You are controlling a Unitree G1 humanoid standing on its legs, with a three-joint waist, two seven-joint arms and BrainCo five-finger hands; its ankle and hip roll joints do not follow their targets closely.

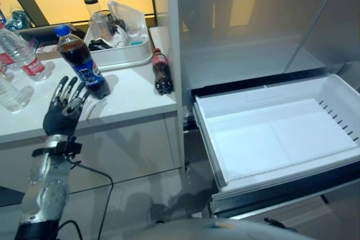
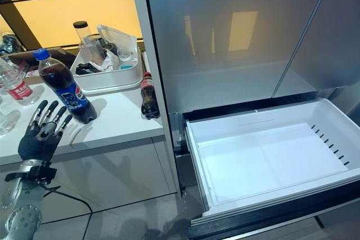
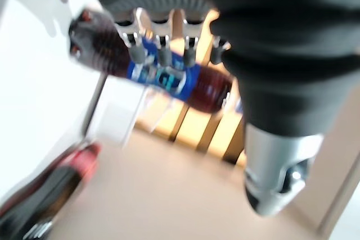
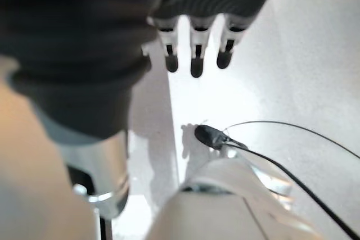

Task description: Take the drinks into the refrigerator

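Reaching up at the left of the frame, the left hand (image 1: 63, 113) has its fingers spread wide, ready to grab the blue-label cola bottle (image 1: 82, 63) on the counter (image 1: 129, 96) for the open drawer (image 1: 270, 139), lower right.

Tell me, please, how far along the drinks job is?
Done: the refrigerator drawer stands pulled out, with no drink inside. In hand: nothing; the open left hand reaches toward the blue-labelled cola bottle. Left: that bottle and the small red-capped cola bottle on the counter.
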